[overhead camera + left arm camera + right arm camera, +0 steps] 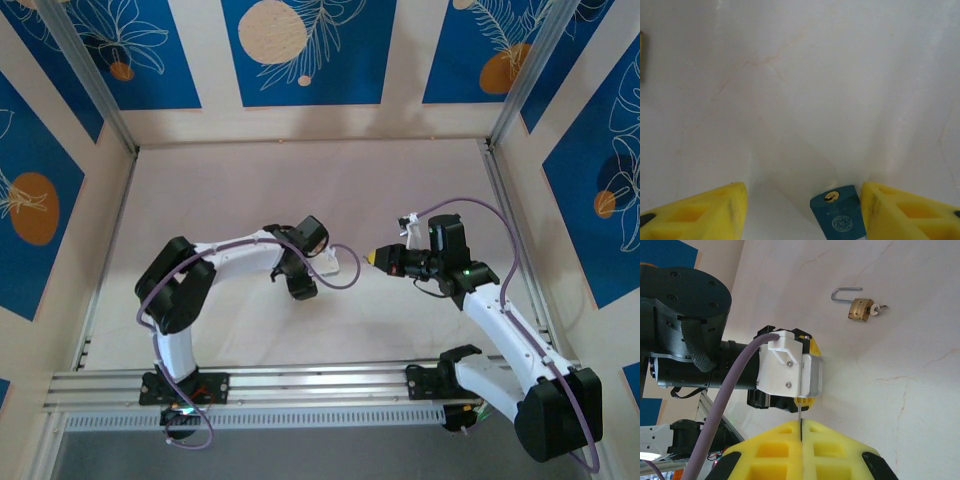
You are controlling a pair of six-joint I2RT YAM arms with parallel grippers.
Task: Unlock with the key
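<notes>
At 7 and 5 o'clock in the left wrist view, the left gripper [804, 190] holds its yellow fingers [705, 212] well apart. Between them, hard by the 5 o'clock finger and clear of the other, sits a dark blue lock body [837, 217] with a brass keyhole at its far end and a round emblem on its face. Past it runs the pale veined table [815, 75]. A brownish scrap at the 9 o'clock edge is cut off too much to identify. In the right wrist view the right gripper [801, 426] fills 6 o'clock with its fingers pressed flat together. The key [799, 412] stands out of their seam as a thin silver blade, edge-on and aimed at 12 o'clock, with its head hidden between the pads. Just beyond is the white and silver housing of the left wrist. Farther off, at 1 o'clock, a brass padlock [860, 309] lies on the table, its silver shackle reaching toward 10 o'clock and a small white ring at its 3 o'clock side. From above, the two grippers face each other near mid-table, the left at 9 o'clock of the right.
</notes>
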